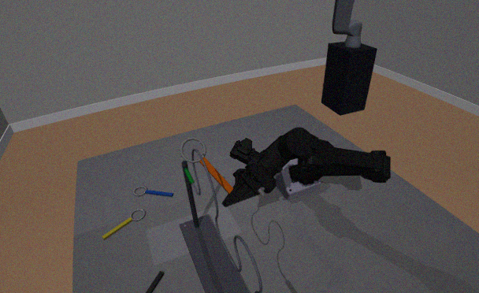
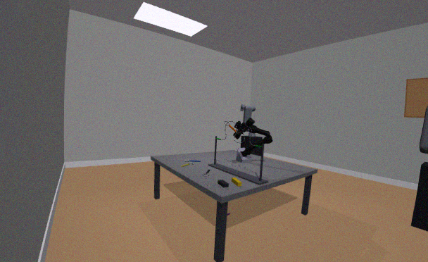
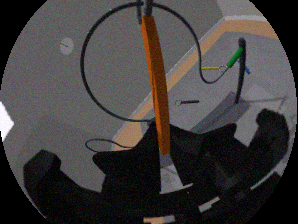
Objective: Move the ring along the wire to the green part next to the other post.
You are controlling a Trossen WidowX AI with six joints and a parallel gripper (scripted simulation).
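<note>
Pincer (image 1: 228, 198) (image 2: 236, 133) (image 3: 157, 123), clamped on the orange handle (image 1: 217, 174) (image 2: 232, 128) (image 3: 157, 82) — the attached ring (image 1: 182, 150) stood high above the tabletop (image 1: 109, 181) (image 2: 189, 172), near the upper wire (image 1: 217, 197); whether they touched, I could not tell.

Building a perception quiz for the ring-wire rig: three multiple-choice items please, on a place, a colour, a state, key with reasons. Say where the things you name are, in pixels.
1. Where does the long yellow pen-shaped handle with a small ring lie?
A) on the floor
B) on the grey table
C) on the base bar

2. What colour is the handle in the gripper?
A) orange
B) blue
C) green

3. The gripper is:
A) wide open
B) shut on nothing
C) shut on the handle

1 B: the yellow handle (image 1: 117, 228) (image 2: 185, 165) lies on the grey table (image 1: 109, 177) (image 2: 189, 176).
2 A: orange handle (image 1: 217, 174) (image 2: 232, 128) (image 3: 157, 85).
3 C: the black gripper (image 1: 228, 198) (image 2: 236, 134) (image 3: 157, 123) has its fingers around the handle's end.
</note>
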